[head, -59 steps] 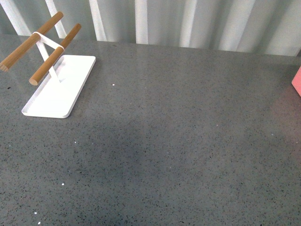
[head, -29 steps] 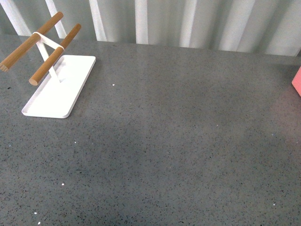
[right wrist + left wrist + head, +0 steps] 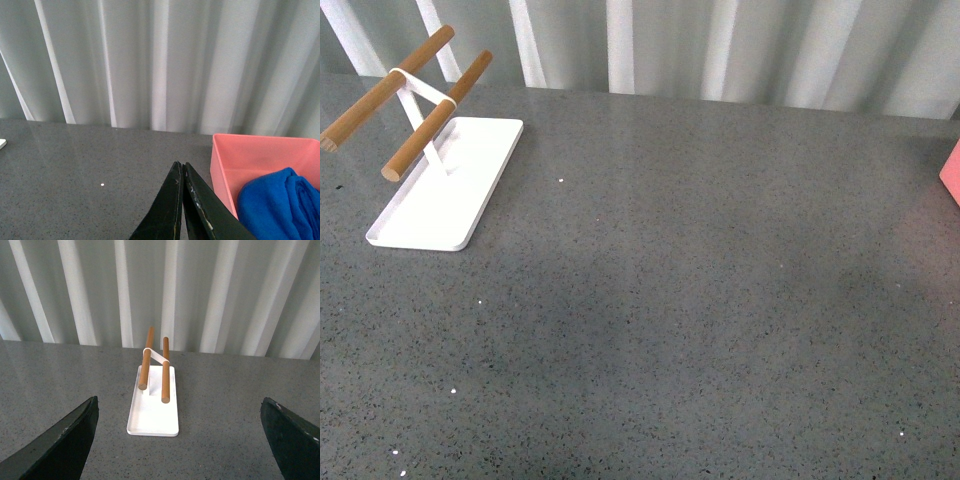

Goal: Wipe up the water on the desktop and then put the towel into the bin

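Note:
The dark grey speckled desktop (image 3: 670, 300) fills the front view; neither arm shows there. Only a corner of the salmon-pink bin (image 3: 952, 172) shows at its right edge. In the right wrist view the bright blue towel (image 3: 280, 205) lies bunched inside the bin (image 3: 222, 165). My right gripper (image 3: 182, 167) is shut and empty, its black fingers pressed together above the desktop just beside the bin's wall. My left gripper (image 3: 180, 407) is open and empty, its two dark fingers (image 3: 75, 432) spread wide, pointing at the white tray.
A flat white tray (image 3: 445, 200) with two wooden rods (image 3: 435, 115) on a white stand sits at the back left; it also shows in the left wrist view (image 3: 152, 412). A pale ribbed curtain (image 3: 720, 45) runs behind the desktop's far edge.
The soft shadow on the desktop has drifted from the middle towards the right. The tray, the rods and the bin corner have not moved.

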